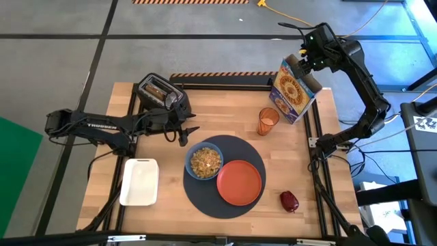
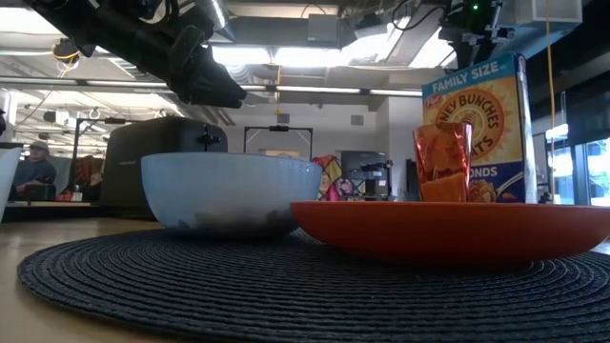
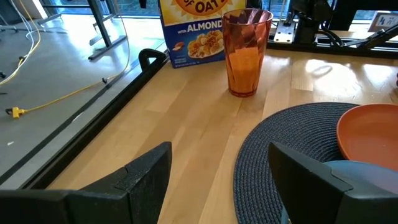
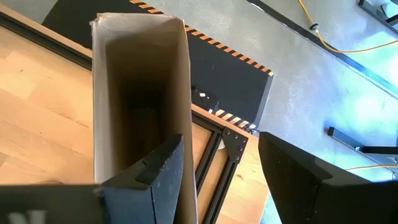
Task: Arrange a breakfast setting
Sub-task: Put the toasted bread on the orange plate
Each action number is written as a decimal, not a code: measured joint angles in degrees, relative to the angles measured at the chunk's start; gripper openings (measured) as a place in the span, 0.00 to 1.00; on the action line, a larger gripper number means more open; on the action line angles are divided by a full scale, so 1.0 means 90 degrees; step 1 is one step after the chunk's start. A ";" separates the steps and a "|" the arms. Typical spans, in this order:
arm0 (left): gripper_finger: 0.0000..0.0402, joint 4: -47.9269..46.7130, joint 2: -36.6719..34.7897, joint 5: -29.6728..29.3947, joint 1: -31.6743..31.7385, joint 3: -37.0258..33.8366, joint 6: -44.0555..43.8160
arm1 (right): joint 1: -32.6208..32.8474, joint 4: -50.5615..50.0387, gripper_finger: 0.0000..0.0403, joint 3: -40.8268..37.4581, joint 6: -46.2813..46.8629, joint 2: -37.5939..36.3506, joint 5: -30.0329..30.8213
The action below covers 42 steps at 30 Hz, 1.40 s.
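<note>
A round dark-grey mat (image 1: pixel 225 176) lies on the wooden table. On it stand a blue bowl (image 1: pixel 204 161) filled with cereal and an orange plate (image 1: pixel 240 182). Beyond the mat's far edge stands a translucent orange cup (image 1: pixel 268 121) and a small dark-red fruit (image 1: pixel 289 201) lies to the mat's right. My left gripper (image 1: pixel 188 133) hovers open just beyond the bowl, above the mat's far-left edge (image 3: pixel 261 155). My right gripper (image 4: pixel 217 168) is open above the open top of an upright cereal box (image 1: pixel 293 89) at the far right; one finger (image 4: pixel 158 168) stands over the opening.
A dark toaster (image 1: pixel 160 92) stands at the table's far left, behind my left arm. A white rectangular tray (image 1: pixel 140 181) lies at the near left. Black frame rails (image 1: pixel 314 150) run along the table's edges. Bare wood shows between the cup and the toaster.
</note>
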 joint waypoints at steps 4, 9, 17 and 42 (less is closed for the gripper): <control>0.65 -0.0001 0.0000 0.0000 0.0000 0.0000 0.0000 | 0.0000 0.0008 0.49 0.0000 -0.0002 -0.0002 0.0002; 0.65 0.0000 0.0000 0.0000 0.0000 -0.0002 0.0000 | 0.0000 0.0044 0.49 0.0000 -0.0007 -0.0002 0.0002; 0.65 0.0000 0.0000 0.0000 0.0000 0.0000 0.0000 | 0.0000 0.0049 0.49 0.0000 -0.0049 -0.0002 0.0002; 0.65 0.0000 0.0000 -0.0002 -0.0001 0.0000 0.0040 | 0.0007 0.1521 0.49 -0.0002 -0.1256 -0.0714 -0.1641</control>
